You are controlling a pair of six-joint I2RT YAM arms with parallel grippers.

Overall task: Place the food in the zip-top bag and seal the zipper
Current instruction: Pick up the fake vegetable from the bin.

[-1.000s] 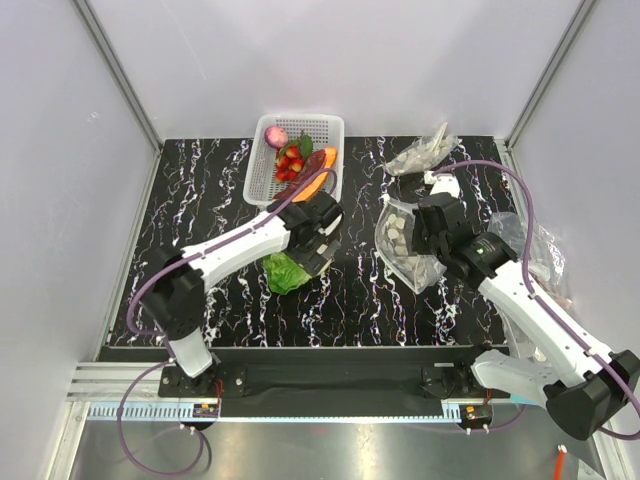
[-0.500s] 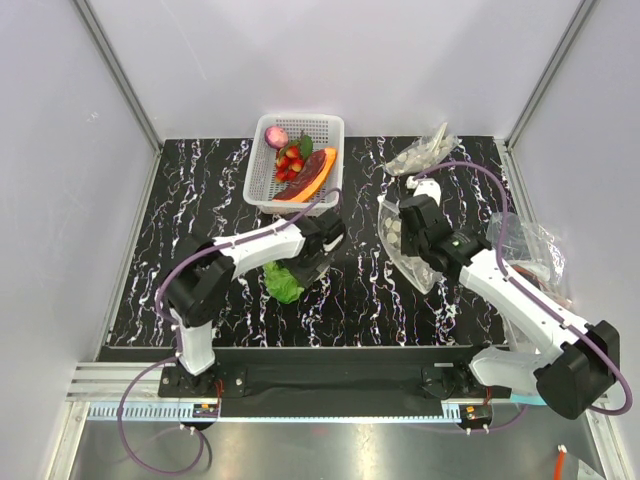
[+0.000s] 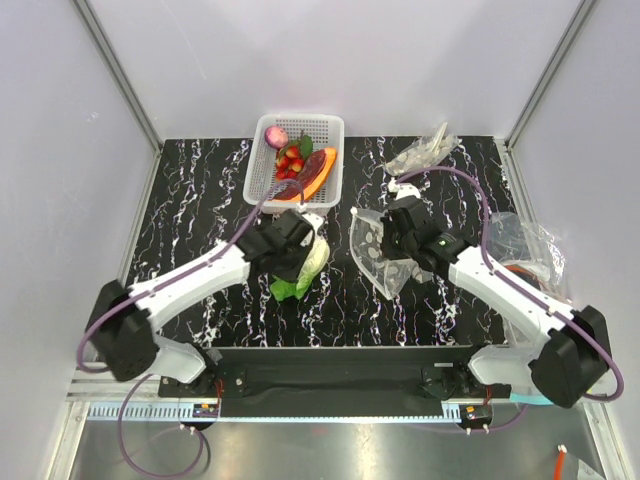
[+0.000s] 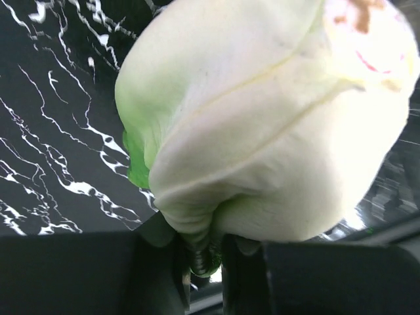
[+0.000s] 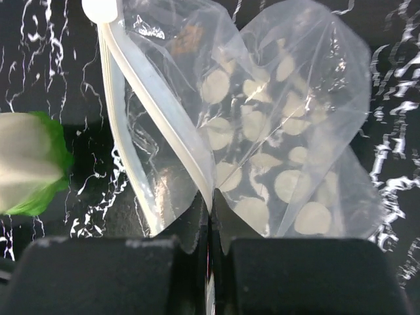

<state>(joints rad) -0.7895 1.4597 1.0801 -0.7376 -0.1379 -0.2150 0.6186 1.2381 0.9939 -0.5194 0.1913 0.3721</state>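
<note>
The left tool (image 4: 205, 254) is pinched almost closed on a fold at the base of the lettuce head (image 4: 262, 125), which juts out just ahead of its fingers, held that way for carrying, I'd say. Off to its right, the right tool (image 5: 210, 223) is clamped tight on the zip-top bag (image 5: 282, 131) partway along one lip of its mouth. This lets the mouth gape toward the lettuce, ready to receive it. The remaining food (image 3: 298, 165) lies in the basket (image 3: 325, 128) beyond both tools.
</note>
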